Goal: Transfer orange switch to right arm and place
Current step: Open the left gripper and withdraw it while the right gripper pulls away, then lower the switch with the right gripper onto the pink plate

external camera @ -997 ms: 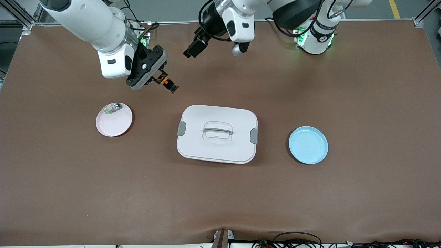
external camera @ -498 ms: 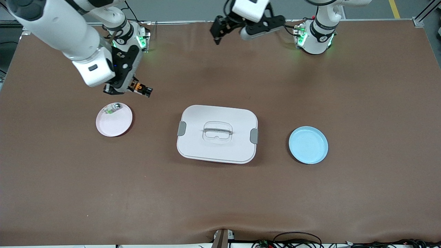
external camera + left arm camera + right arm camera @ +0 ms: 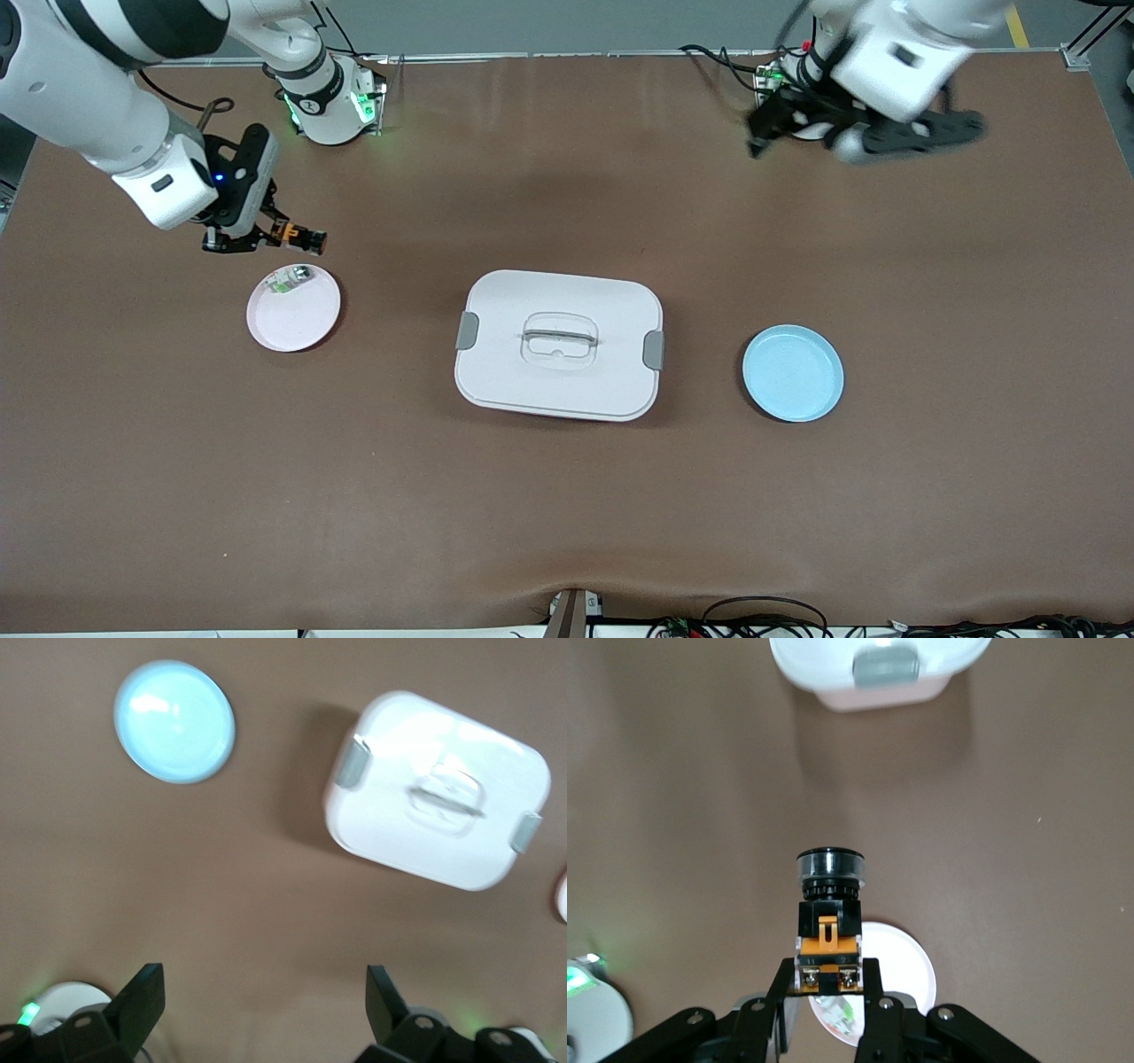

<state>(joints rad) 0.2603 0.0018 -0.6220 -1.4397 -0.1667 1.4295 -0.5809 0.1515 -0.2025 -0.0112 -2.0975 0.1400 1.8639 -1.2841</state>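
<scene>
Fingers (image 3: 873, 997) of my right gripper (image 3: 266, 235) clench the orange switch (image 3: 299, 237) over the counter (image 3: 567, 496) – just above the pink plate (image 3: 301, 323). My left gripper (image 3: 266, 1010) hangs near its base, fingers spread and carrying nothing.

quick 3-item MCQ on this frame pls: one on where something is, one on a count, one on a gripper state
1. Where does the small white-and-green part lie?
A. on the pale pink round plate
B. on the light blue round plate
C. on the white lidded box

2. How many round plates are on the brown table?
A. one
B. two
C. three

3. What is the right gripper doing?
A. open, empty
B. shut on the orange switch
C. shut on the box handle

Key:
1 A: the part sits at the pink plate's rim.
2 B: only the pink plate and the blue plate flank the white box.
3 B: the right gripper clamps the switch above the pink plate; the left gripper hangs open by its base.
</scene>
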